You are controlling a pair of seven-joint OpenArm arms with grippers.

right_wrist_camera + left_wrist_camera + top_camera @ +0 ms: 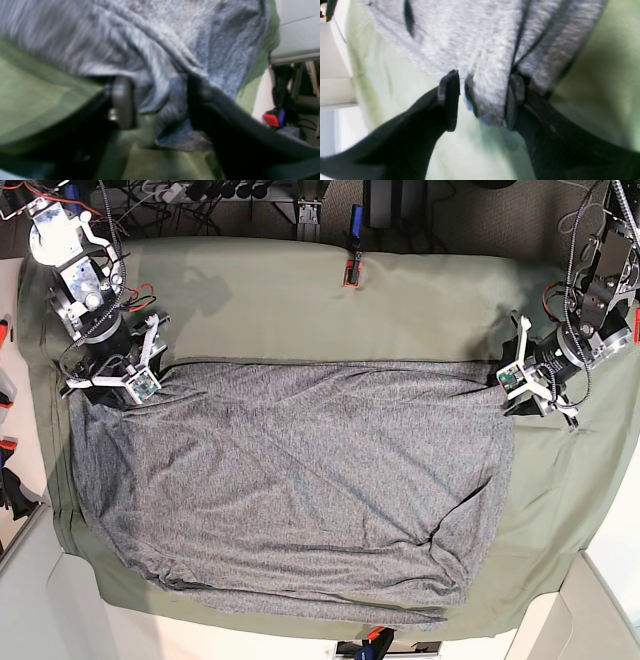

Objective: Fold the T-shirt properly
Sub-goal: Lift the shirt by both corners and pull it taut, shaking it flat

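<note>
Looking down, I see the T-shirt (290,480) spread flat on the green table cloth (300,290), soft and limp. Both claws, left gripper (482,100) and right gripper (160,102), stand parted with fabric loose between the jaws, gripping nothing. I'd pinch hem corners, since knit sags.

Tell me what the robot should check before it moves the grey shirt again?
1. Left gripper let go of the T-shirt: cannot tell. Its fingers stand apart, but a fold of cloth still sits between them.
2. Right gripper let go: cannot tell. It stands open with cloth bunched between; the picture is blurry.
3. Shirt fully on the green table cloth: ok.
4. Shirt lying flat: not ok. The near edge is wrinkled and curls up at one corner.
5. Far edge straight between the two grippers: ok.
</note>
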